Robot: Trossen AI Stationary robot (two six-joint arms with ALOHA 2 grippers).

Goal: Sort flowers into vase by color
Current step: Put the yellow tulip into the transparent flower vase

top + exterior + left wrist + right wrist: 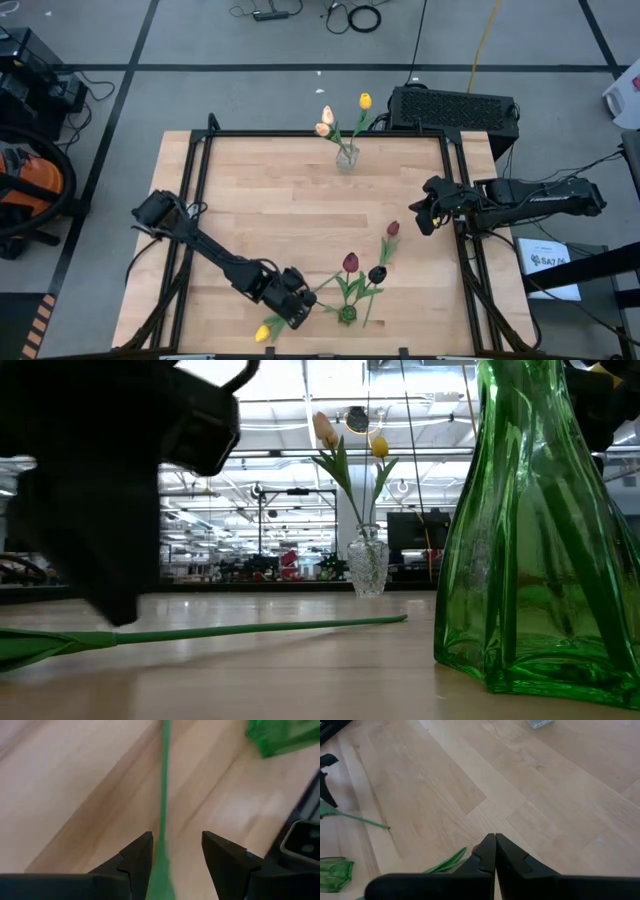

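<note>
A yellow tulip point(263, 333) lies flat on the table near the front edge, and its long green stem point(250, 628) rests on the wood. My left gripper point(297, 310) is low over that stem and open. Its fingers stand on either side of the stem point(163, 785) without touching it. A green glass vase point(347, 313) beside it holds dark red and near-black tulips point(350, 263). A clear vase point(346, 157) at the far edge holds peach and yellow tulips point(326, 122). My right gripper point(420, 215) is shut and empty at the table's right side.
The green vase point(540, 540) stands close to the right of my left gripper, and its base shows in the left wrist view point(285, 735). A black box point(452, 105) sits beyond the far right corner. Bare wood lies across the table's middle point(280, 210).
</note>
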